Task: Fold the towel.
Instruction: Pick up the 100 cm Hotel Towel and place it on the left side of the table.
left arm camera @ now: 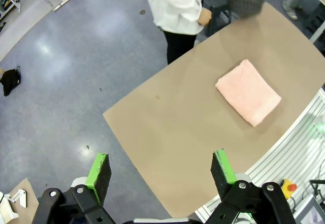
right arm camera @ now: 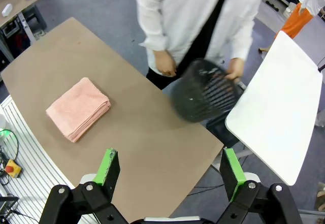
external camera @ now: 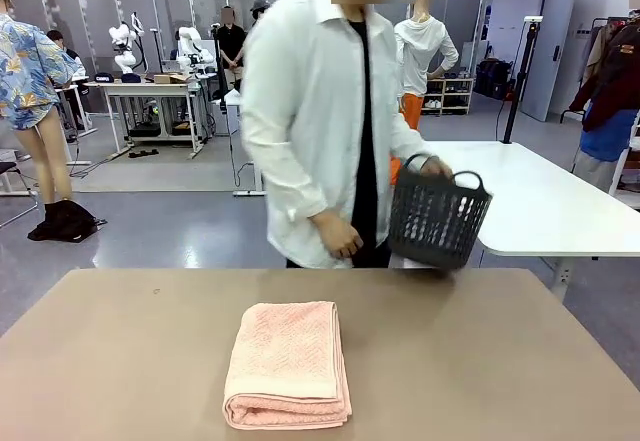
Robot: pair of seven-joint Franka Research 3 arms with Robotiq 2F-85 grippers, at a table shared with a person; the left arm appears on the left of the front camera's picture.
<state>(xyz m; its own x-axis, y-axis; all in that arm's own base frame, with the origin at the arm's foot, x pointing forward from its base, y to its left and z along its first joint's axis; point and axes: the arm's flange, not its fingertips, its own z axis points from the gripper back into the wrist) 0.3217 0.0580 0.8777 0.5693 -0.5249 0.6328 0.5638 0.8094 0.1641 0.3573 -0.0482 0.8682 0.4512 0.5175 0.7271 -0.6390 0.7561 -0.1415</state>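
On the table: a salmon-pink towel (external camera: 288, 363) lies folded into a thick rectangle, several layers deep, on the brown table (external camera: 480, 361), near the robot's edge and a little to the robot's left of the middle.
Towel detail: a zigzag weave shows on its top face; the layered edges show along one long side in the right wrist view (right arm camera: 78, 108). In the left wrist view (left arm camera: 248, 92) it lies flat, well apart from every table edge but the one closest to the robot.
Person: stands at the far side of the table in a white shirt over black clothing, body turned toward the robot's right.
Basket: a dark perforated basket (external camera: 438, 221) with a loop handle is held in one of the person's hands (external camera: 435, 168), at the table's far right corner; whether its base touches the table cannot be told. It looks blurred in the right wrist view (right arm camera: 205, 91).
Other hand: hangs by the person's waist (external camera: 338, 235), holding nothing.
Left tool (left arm camera: 162, 172): fingers wide apart, nothing between them, high above the table's left end.
Right tool (right arm camera: 172, 169): fingers wide apart, nothing between them, high above the table's right edge.
Beside: a white table (right arm camera: 277, 117) stands just beyond the brown one.
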